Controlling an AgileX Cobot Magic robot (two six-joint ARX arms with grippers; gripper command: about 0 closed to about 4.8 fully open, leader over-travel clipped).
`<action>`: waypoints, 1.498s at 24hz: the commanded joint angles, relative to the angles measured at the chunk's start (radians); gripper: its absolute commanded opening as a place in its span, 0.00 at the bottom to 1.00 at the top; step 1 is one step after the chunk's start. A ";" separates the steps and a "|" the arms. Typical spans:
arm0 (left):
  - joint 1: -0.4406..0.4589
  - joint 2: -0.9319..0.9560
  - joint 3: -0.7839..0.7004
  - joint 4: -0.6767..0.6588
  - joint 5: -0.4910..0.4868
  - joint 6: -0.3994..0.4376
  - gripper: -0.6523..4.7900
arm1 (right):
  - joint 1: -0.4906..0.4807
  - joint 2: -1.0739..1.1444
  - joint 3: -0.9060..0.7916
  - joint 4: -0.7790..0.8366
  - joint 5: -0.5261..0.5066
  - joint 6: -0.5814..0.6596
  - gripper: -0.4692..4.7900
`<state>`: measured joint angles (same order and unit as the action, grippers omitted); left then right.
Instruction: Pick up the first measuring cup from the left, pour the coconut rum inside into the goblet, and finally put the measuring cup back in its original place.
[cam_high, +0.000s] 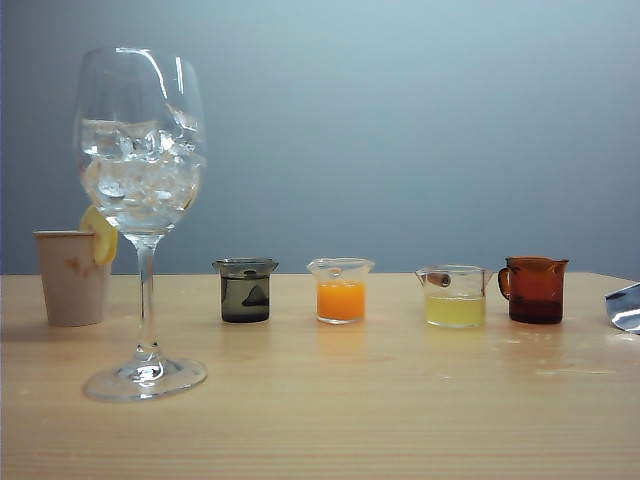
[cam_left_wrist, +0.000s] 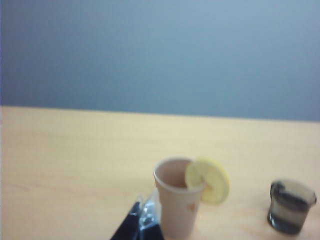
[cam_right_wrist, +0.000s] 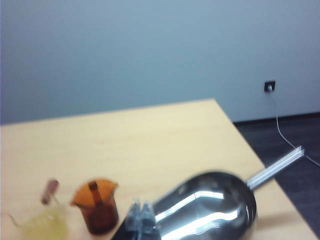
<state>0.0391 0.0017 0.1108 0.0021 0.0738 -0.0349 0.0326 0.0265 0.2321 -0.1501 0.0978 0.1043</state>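
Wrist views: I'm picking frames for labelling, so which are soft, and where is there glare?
Left wrist view: soft all over, paper cup and grey cup fuzzy-edged. Right wrist view: also blurred, with bright streaks of glare on the metal scoop. Exterior view: sharpest, highlights on the goblet and the metal scoop.

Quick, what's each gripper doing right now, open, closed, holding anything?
Left gripper: low near the paper cup, fingertips together, looks closed, holding nothing.
Right gripper: closed, empty, beside the metal scoop.
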 joint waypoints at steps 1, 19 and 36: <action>0.000 0.005 0.083 -0.062 -0.009 -0.002 0.11 | 0.000 0.109 0.137 -0.031 -0.064 -0.001 0.08; 0.000 0.112 0.445 -0.328 0.104 0.025 0.11 | 0.162 0.502 0.447 0.029 -0.182 0.003 0.08; -0.002 0.318 0.631 -0.438 0.219 0.042 0.11 | 0.744 1.193 0.360 0.663 0.006 0.009 0.08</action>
<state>0.0380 0.3187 0.7383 -0.4183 0.2863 0.0071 0.7605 1.1770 0.5892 0.4263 0.0967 0.1135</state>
